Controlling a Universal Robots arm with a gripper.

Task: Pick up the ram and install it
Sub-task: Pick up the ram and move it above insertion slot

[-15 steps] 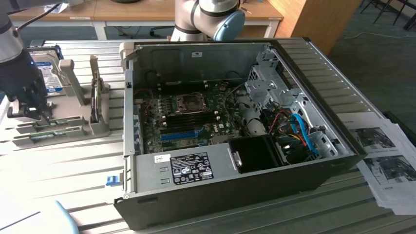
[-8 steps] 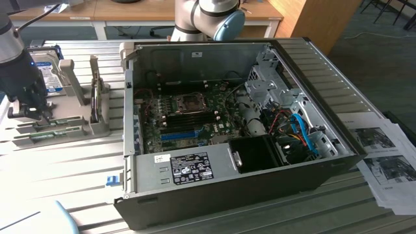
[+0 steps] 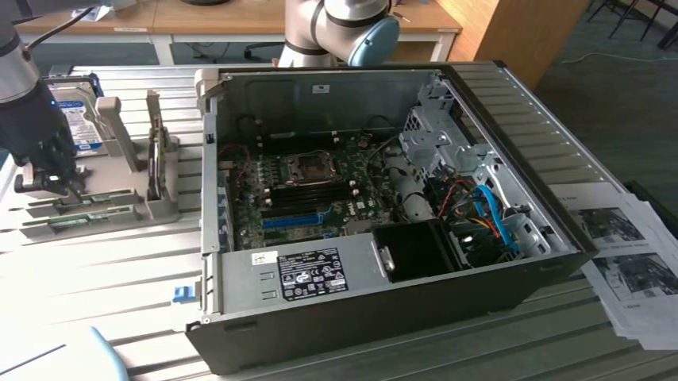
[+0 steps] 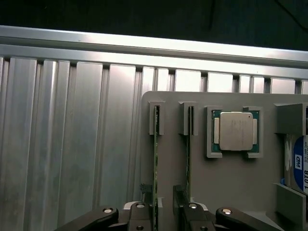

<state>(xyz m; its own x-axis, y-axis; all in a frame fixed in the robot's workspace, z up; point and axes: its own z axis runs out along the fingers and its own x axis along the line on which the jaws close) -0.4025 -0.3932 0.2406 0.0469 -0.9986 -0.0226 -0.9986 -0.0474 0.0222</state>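
Ribbed metal table (image 3: pixel 117 278) carries an opened black computer case (image 3: pixel 350 333) lying on its side, motherboard (image 3: pixel 307 198) exposed. Printed sheets (image 3: pixel 625 262) lie at the exterior view's right of the case. At the exterior view's left stands a gray holder (image 3: pixel 159 206), well apart from the motherboard. The arm (image 3: pixel 27 95) reaches down over it.

Hard drive (image 3: pixel 79 119) with a blue-white label lies flat in the holder's rear compartment.

Gripper (image 4: pixel 166 216) sits low over the holder, jaws partly open and gripping nothing. One end of the ram (image 4: pixel 155 159) runs in between the fingers (image 4: pixel 139 214), close to one of them; can't tell if it touches. The ram stands on edge in its holder slot, not yet lifted. A second stick (image 4: pixel 189 159) stands parallel just beside it, in the next slot. Processor chip (image 4: pixel 236 131) lies flat in its own square pocket, between the sticks and the drive.
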